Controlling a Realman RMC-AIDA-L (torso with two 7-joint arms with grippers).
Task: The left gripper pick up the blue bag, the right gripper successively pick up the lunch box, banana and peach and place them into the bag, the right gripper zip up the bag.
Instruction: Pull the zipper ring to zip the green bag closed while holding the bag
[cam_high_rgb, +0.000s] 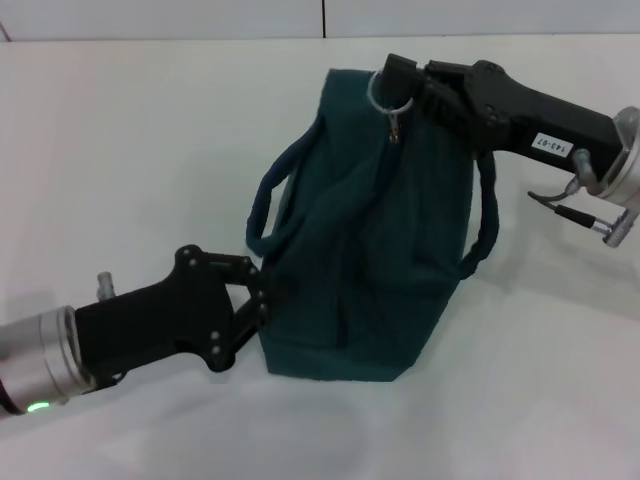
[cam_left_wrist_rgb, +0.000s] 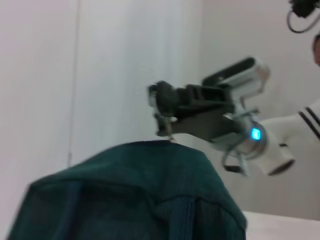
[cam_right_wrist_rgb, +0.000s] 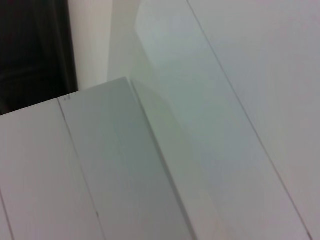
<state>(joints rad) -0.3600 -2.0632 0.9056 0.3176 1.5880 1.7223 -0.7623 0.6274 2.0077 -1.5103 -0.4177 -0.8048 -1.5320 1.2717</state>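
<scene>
Both grippers are matte black with visible screws; left arm (cam_high_rgb: 40, 365) has a silver cuff with green LED; right gripper (cam_high_rgb: 400, 75) carries a white label
</scene>
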